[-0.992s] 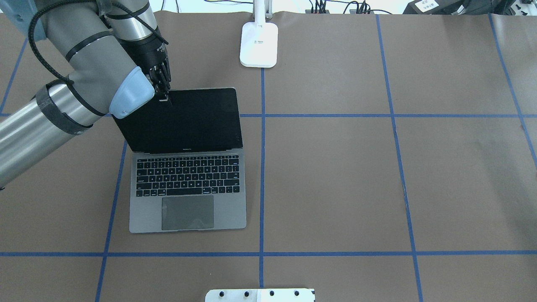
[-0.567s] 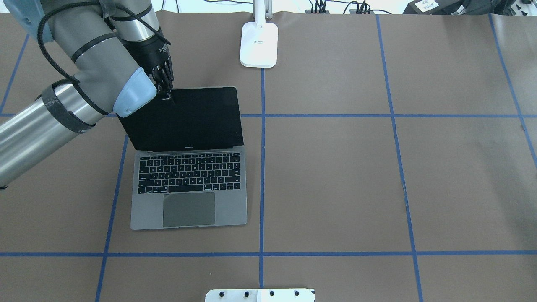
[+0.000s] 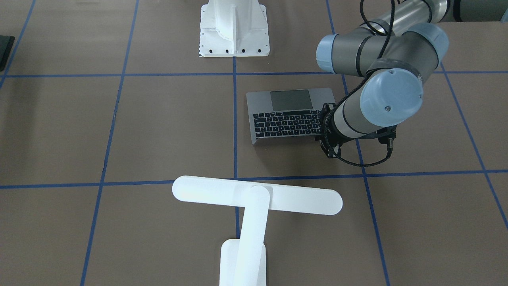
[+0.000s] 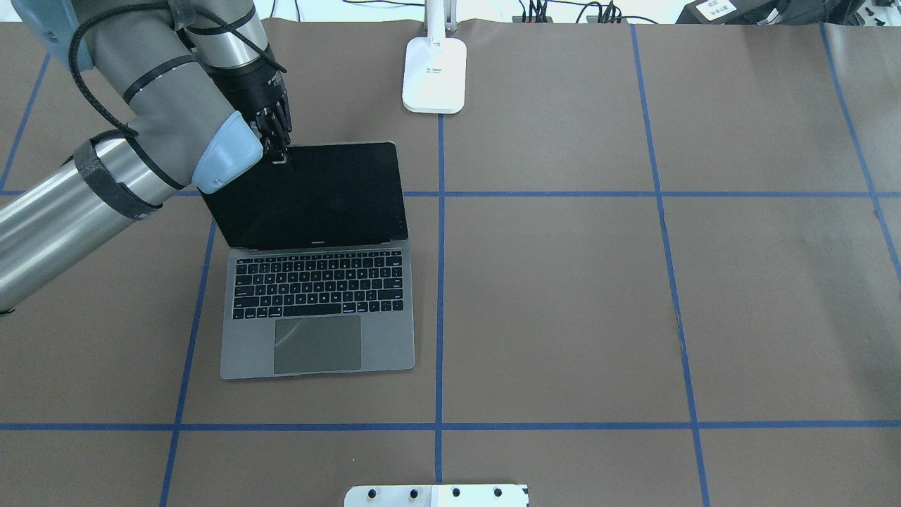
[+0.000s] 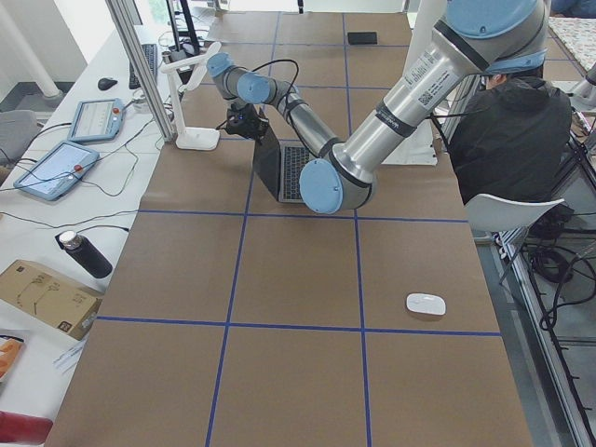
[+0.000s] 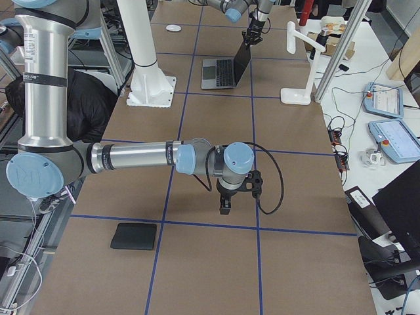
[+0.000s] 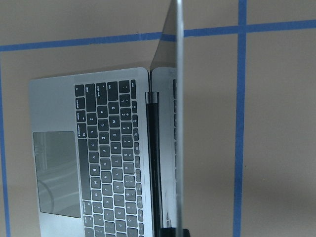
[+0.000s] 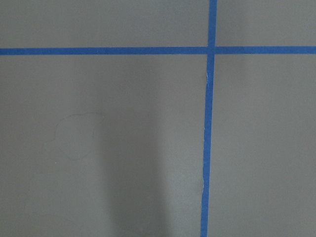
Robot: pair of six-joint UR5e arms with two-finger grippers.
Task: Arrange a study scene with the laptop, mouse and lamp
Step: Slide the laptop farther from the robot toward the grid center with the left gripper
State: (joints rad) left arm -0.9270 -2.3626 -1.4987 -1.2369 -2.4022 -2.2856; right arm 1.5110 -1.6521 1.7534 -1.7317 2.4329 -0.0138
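Lid edge of the laptop [image 4: 317, 282] sits pinched in the left gripper [image 4: 280, 156]; I'd follow the hinge arc slowly, so the keyboard half doesn't slide.

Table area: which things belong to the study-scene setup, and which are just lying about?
Job:
laptop
mouse
lamp

Lying about:
black pad
white pedestal
dark bottle, on the side bench
cardboard box, on the side bench
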